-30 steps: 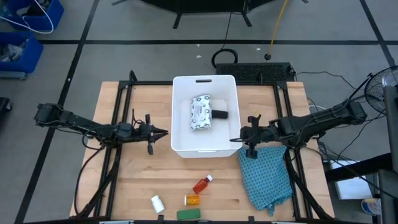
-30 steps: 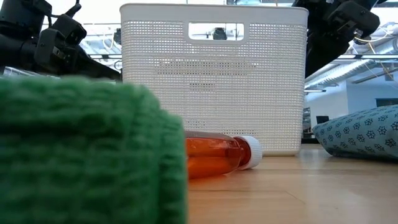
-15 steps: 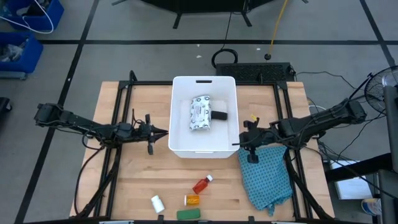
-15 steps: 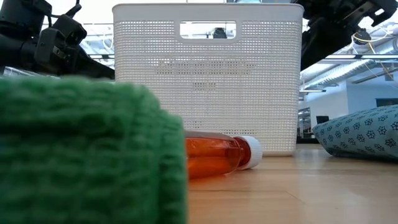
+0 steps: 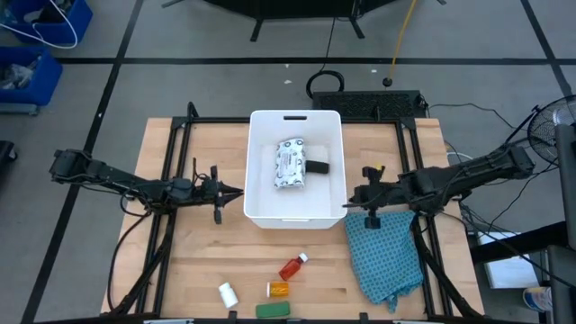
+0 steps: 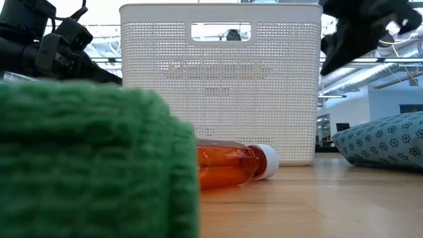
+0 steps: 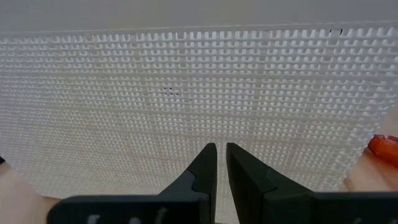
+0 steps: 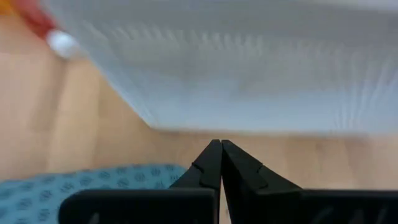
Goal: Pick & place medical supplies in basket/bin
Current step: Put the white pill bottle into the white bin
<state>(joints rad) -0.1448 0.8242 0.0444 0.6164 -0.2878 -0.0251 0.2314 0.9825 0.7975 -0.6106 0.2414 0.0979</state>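
Observation:
The white basket [image 5: 254,171] stands mid-table and holds the white patterned packet [image 5: 290,164] and the black block [image 5: 317,166]. On the wood near the near edge lie the red bottle [image 5: 293,266], the orange vial [image 5: 278,289], the white little bottle [image 5: 228,293] and the green flat bar [image 5: 273,310]. My left gripper [image 5: 241,191] is slightly open, with its tips at the basket's left wall [image 7: 186,93]. My right gripper [image 5: 348,207] is shut and sits just off the basket's right wall, near its near right corner. My left gripper points level from the table's left at the basket's left wall [image 7: 211,124]. Its fingertips [image 7: 208,152] are right at the mesh, and I cannot tell whether they touch it.
The teal patterned cloth [image 5: 385,254] lies on the table's right, just under and beyond my right gripper. In the low view the green flat bar [image 6: 86,158] fills the near left, with the red bottle [image 6: 234,165] lying on its side before the basket [image 6: 218,86].
The basket has slid a little toward the table's left, closer to my left gripper. My right gripper, which was at the basket's right wall, has since barely moved and stays shut.

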